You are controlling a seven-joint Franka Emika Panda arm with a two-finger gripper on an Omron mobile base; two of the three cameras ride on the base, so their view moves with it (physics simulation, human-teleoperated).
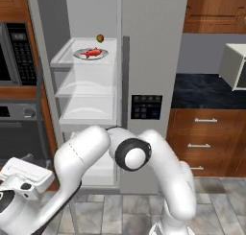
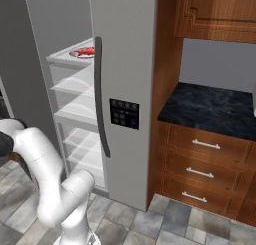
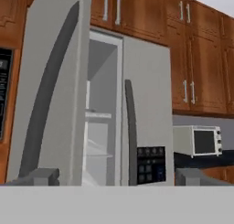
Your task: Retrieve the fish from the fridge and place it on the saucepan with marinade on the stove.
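The fridge (image 1: 153, 47) stands with its left door swung open and its right door closed. On an upper shelf a small red-orange fish (image 1: 94, 52) lies on a grey plate (image 1: 77, 53); the fish (image 2: 86, 51) also peeks out past the closed door's edge. My gripper (image 3: 119, 177) is open, well short of the fridge (image 3: 146, 104), and looks at it from low down with nothing between its fingertips (image 3: 43, 176). The hand sits low at the left, far below the fish's shelf. The saucepan, marinade and stove are out of view.
A small round fruit (image 1: 100, 38) sits behind the plate. The open fridge door (image 3: 50, 90) stands close on the hand's left. A built-in microwave (image 1: 17, 52) and oven (image 1: 19, 128) flank the fridge. A dark counter (image 2: 210, 109) carries a white microwave (image 3: 197, 141).
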